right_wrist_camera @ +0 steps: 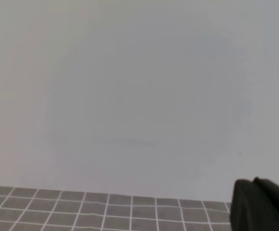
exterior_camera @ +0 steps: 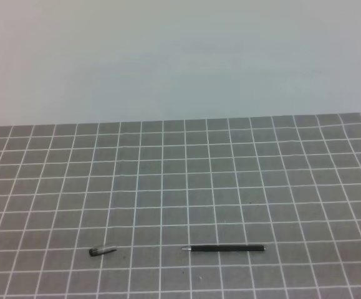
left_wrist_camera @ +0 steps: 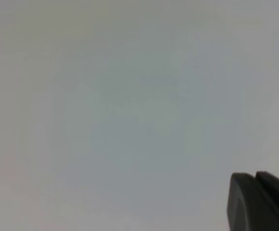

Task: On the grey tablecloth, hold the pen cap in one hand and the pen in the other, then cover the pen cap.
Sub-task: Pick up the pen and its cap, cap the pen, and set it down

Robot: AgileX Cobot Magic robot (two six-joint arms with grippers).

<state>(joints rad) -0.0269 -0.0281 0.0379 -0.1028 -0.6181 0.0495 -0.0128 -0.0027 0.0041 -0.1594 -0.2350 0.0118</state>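
While we looked down from the exterior high view, the grey tablecloth (exterior_camera: 230, 174) filled the lower part of the picture, its thin white lines ruling it into squares, and a plain pale wall (exterior_camera: 180, 56) rose behind its far edge. Neither arm showed in that view. The pen cap (exterior_camera: 102, 251) lay on the cloth toward seven o'clock, a short dark tube on its side with its lighter end pointing to three o'clock. The pen (exterior_camera: 226, 248) lay toward five o'clock, flat on the cloth and running almost straight from nine to three, with its fine silvery tip at the nine o'clock end, facing the cap, and its small pale end at three o'clock. We saw the two well apart, with bare squares of cloth between them, and nothing touching either one. At the left wrist we saw only the blank wall and, at the five o'clock corner, the dark fingers of the left gripper (left_wrist_camera: 260, 204) lying pressed together with nothing between them. At the right wrist we saw the wall above a strip of the gridded cloth along the six o'clock edge, and the right gripper (right_wrist_camera: 260, 208) at five o'clock, its dark fingers likewise closed against each other and holding nothing.
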